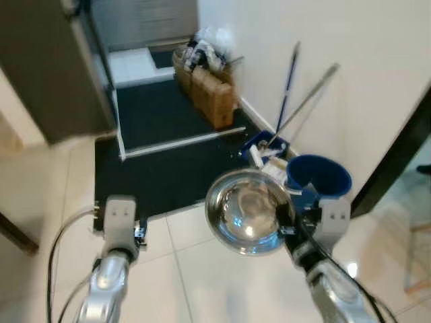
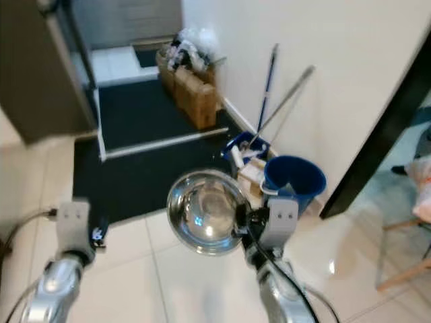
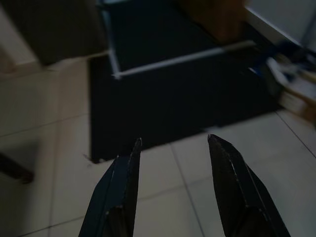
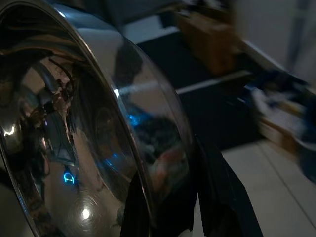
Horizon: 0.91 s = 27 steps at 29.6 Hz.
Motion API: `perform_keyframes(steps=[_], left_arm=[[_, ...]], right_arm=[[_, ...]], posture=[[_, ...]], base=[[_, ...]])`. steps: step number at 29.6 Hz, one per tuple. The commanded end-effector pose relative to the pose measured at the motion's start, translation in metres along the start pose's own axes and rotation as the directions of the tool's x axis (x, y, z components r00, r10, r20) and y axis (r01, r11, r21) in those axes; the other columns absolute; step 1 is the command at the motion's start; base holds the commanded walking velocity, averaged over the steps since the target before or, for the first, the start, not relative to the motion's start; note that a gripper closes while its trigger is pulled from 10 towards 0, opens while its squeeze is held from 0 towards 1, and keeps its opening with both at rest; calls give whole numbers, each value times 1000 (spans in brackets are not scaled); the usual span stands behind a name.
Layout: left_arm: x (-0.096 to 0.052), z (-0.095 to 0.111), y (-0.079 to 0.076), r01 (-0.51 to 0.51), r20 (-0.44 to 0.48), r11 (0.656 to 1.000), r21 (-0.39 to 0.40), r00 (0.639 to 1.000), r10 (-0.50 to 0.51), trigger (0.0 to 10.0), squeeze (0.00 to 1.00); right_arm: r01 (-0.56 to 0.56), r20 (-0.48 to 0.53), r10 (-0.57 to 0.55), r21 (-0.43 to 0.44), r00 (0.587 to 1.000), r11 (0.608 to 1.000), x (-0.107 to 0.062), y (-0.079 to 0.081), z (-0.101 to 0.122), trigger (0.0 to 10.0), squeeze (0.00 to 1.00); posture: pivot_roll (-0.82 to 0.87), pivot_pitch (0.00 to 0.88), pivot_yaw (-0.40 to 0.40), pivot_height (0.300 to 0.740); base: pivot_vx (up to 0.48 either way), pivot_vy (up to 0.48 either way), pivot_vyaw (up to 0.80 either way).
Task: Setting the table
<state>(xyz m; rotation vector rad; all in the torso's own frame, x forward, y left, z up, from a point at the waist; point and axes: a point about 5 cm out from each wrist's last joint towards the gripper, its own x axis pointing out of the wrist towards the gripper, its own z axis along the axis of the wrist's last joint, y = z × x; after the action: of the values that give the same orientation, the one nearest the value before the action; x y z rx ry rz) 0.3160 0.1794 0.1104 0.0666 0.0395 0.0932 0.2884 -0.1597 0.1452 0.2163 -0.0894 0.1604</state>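
One steel bowl (image 1: 248, 212) seemingly hides right gripper (image 4: 170, 210) fingertips.

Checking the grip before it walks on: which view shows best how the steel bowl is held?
The right wrist view: the right gripper pinches the steel bowl at its rim. Both eye views show the whole bowl, carried over the floor.
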Motion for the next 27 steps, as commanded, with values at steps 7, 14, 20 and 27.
perform_keyframes(steps=[7, 14, 20, 27], left_arm=[[-4, -11, 8, -24, -42, 1000, 10, 999, 24, 10000, 0], [-3, -11, 6, -16, -50, 1000, -15, 999, 16, 10000, 0], [-2, -10, 4, -2, -46, 1000, -29, 999, 0, 10000, 0], [-2, -9, 0, 32, -50, 998, -48, 998, -34, 10000, 0]], right_arm=[[-57, 15, 56, 11, 998, 998, 0, 11, 1, 10000, 0], [-85, 21, 85, 16, 996, 996, 1, 15, 3, 10000, 0], [-97, 15, 97, 20, 995, 995, 1, 15, 3, 10000, 0], [-104, 12, 104, 25, 995, 994, 0, 15, 2, 10000, 0]], posture=[[-12, 102, 104, 740], [-13, 98, 105, 740], [-14, 94, 104, 740], [-18, 90, 105, 740]], base=[[464, 0, 785], [44, 0, 444], [0, 0, 0], [0, 0, 0]])
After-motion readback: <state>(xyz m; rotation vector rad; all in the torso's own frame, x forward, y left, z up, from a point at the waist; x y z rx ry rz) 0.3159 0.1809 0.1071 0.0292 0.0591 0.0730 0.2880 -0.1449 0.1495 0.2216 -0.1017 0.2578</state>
